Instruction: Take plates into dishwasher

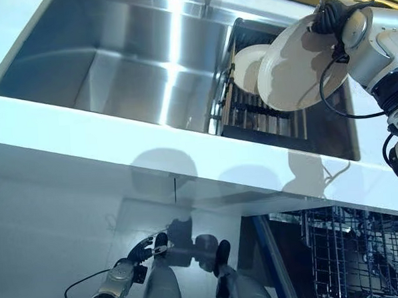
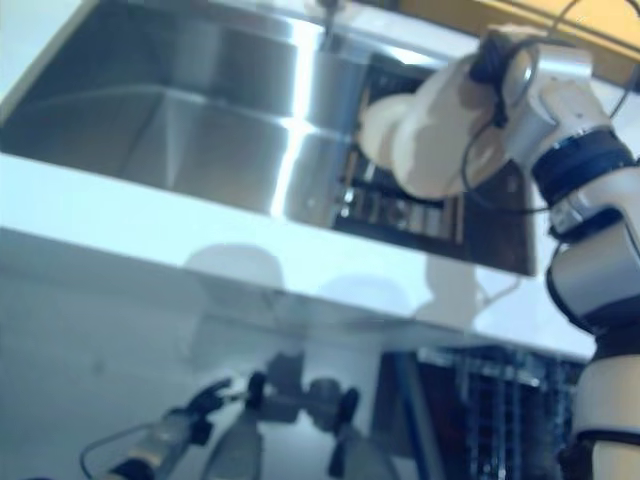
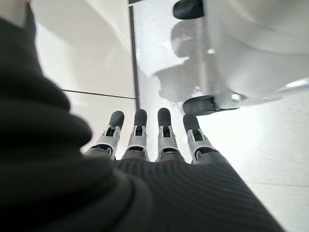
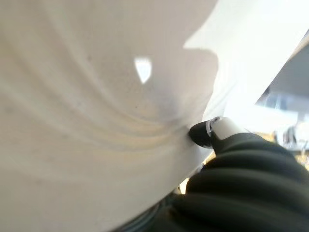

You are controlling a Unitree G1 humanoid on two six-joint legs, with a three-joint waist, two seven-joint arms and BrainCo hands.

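At the lower left my left hand [image 1: 153, 248] hangs idle, fingers [image 3: 139, 130] straight and slightly apart; lower right, the dishwasher rack [image 1: 354, 251] stands open beneath the white desk [image 1: 118, 136]; upper right, my right hand [image 1: 327, 15] pinches a plate [image 1: 301, 63] by its rim above the sink's drying rack [image 1: 264, 115], where another plate [image 1: 249, 67] lies; next, I judge, I carry it down into the dishwasher.

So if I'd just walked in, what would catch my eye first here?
Probably the round white plate held up over the steel sink by the robot's right hand, gripped at its upper rim. Behind it, a second white plate lies in the dark drying rack. At lower right is the wire dishwasher basket.
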